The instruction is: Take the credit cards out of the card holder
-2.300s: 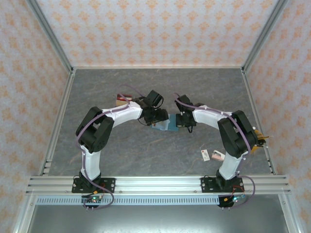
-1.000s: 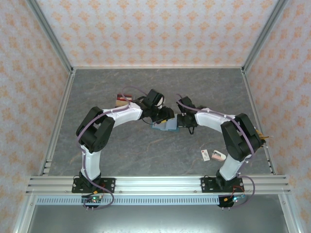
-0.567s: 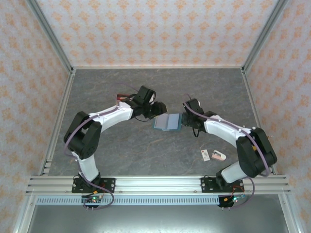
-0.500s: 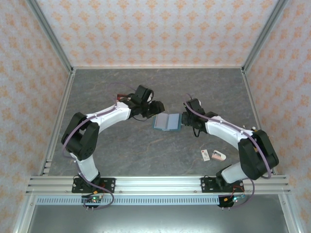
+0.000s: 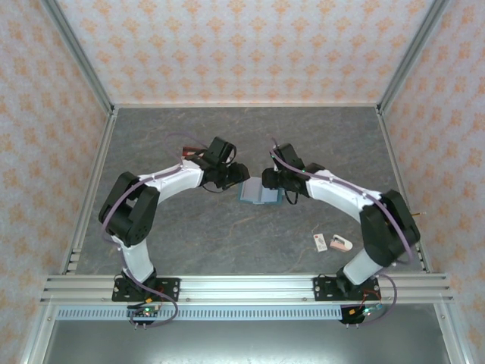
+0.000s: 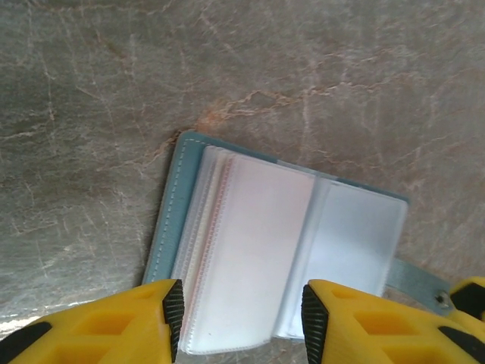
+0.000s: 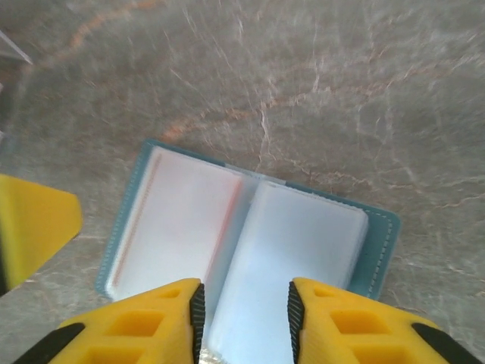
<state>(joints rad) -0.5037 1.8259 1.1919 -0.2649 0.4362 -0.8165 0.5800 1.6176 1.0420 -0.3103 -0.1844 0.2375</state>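
The teal-blue card holder [image 5: 258,195] lies spread open on the grey table between my two arms. Its clear sleeves [image 6: 261,250] face up, the cover's stitched edge [image 6: 163,227] is on the left, and a snap strap [image 6: 417,279] sticks out on the right. A faint red edge [image 7: 227,220] shows through the left page. The credit cards themselves stay inside the sleeves, not plainly visible. My left gripper [image 6: 241,318] hovers open over the left page [image 5: 238,175]. My right gripper [image 7: 245,318] hovers open over the middle fold [image 5: 271,180]. Neither holds anything.
A small white tag with a red mark [image 5: 320,242] and a pinkish lump [image 5: 341,243] lie on the table near the right arm. A tray with dark red contents [image 5: 189,155] peeks out behind the left arm. Metal frame posts and patterned walls enclose the table.
The card holder, earlier open between the grippers, still lies open and flat. The right gripper has swung left from beside it to over its upper right part. The left gripper has hardly moved.
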